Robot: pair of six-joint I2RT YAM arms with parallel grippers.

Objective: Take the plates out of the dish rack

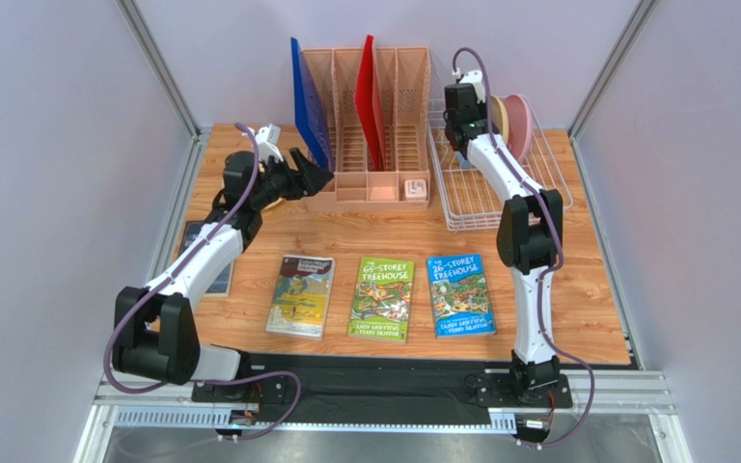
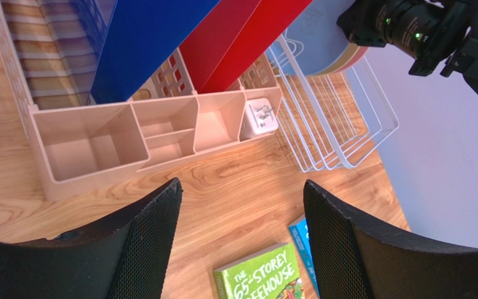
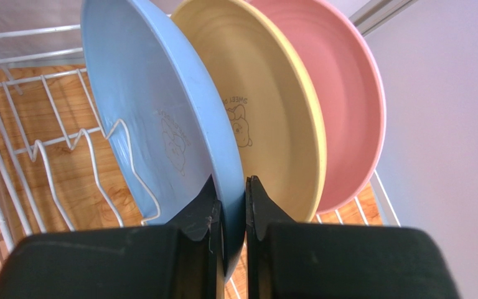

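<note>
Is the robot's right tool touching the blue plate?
Touching. The right wrist view shows the right tool pinched shut on the lower rim of the blue plate, with one finger pressed against each face.

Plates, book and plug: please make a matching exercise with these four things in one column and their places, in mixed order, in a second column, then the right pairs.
1. blue plate
2. pink plate
3. green book
4. white plug

A. in a small compartment of the pink organiser
B. flat on the table, between the yellow book and the blue book
C. rim pinched by the right gripper
D. upright in the dish rack, beside the yellow plate, untouched

Pairs: 1-C, 2-D, 3-B, 4-A
</note>
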